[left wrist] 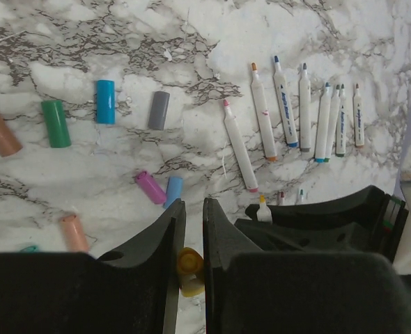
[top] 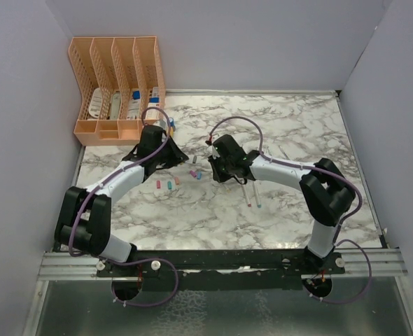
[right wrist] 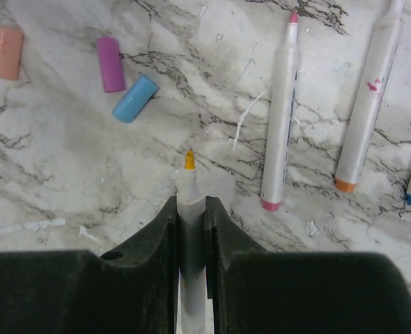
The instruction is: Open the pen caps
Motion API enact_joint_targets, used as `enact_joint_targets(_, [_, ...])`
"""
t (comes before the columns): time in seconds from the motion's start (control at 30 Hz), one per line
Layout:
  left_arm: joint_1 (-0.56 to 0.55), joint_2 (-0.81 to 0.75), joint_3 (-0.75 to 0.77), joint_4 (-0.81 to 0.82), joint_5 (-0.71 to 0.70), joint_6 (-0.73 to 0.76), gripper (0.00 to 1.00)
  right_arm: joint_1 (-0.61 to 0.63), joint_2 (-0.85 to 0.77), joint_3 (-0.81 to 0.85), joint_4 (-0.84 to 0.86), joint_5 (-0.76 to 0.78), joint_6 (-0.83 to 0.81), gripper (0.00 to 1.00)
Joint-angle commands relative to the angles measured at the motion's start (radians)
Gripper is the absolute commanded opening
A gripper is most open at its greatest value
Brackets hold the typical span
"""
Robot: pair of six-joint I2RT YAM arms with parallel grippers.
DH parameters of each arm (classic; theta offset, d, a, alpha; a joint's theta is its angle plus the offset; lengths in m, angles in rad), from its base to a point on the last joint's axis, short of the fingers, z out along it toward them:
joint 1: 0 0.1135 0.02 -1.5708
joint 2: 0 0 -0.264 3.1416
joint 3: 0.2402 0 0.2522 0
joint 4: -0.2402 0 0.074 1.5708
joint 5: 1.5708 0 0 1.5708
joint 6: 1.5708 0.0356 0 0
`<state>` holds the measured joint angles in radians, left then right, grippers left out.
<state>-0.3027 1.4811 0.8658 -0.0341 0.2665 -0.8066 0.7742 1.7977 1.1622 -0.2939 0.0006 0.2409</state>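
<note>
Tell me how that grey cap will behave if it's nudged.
The grey cap lies on its side, a short cylinder, so it would probably roll. It looks small and plastic, so likely light, skidding easily on the smooth table.

The top view looks down from high above the near edge, taking in the whole marble table point(top: 297, 126). Both wrist views sit close over its middle, facing down, sharing the purple cap point(left wrist: 150, 187), light-blue cap point(left wrist: 173, 191) and pink-tipped pen point(left wrist: 239, 146).

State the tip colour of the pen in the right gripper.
The white plastic pen's tip is yellow-orange; right wrist view.
</note>
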Motion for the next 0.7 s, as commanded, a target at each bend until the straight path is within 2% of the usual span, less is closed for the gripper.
enact_joint_targets(0.0, [-0.012,-0.042,-0.03,-0.069,-0.084,0.063,0.0,0.001,0.066,0.072,-0.042,0.089,0.008,0.01])
enact_joint_targets(0.67, [-0.044,0.1,-0.053,-0.017,-0.092,0.064,0.02,0.002,0.037,-0.029,-0.032,0.056,0.042,0.02])
